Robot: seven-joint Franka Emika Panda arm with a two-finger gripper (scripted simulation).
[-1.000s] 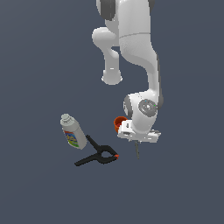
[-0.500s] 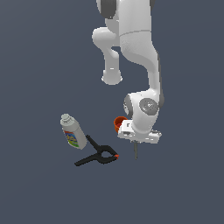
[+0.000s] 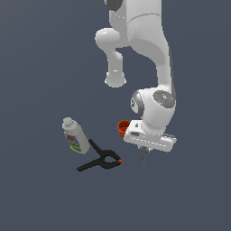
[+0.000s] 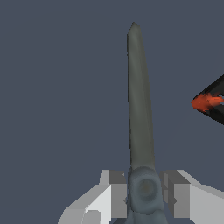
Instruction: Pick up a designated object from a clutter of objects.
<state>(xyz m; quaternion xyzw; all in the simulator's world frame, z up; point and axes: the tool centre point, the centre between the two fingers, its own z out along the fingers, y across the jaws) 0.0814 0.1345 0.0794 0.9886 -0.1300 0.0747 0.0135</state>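
I see the scissors [image 4: 141,131] clamped in my gripper [image 4: 143,199]: in the wrist view the two pale fingers [image 4: 117,192] press against the pivot from either side, and the grey blades run straight out from them as one closed strip. The handles are out of sight. In the exterior view the blades [image 3: 144,159] hang as a thin grey sliver pointing toward 6 o'clock beneath the gripper [image 3: 145,147]; I cannot tell whether the tip touches the floor.

The black spring clamp [image 3: 100,160] lies at about 9 o'clock from the blades, near but apart, its orange tip [image 3: 120,161] facing them; that tip also shows in the wrist view [image 4: 205,102]. The small orange cup [image 3: 122,128] sits just behind the gripper body, partly hidden, at about 11 o'clock. The white bottle [image 3: 75,136] with its colourful label stands upright beyond the clamp, near its handles.
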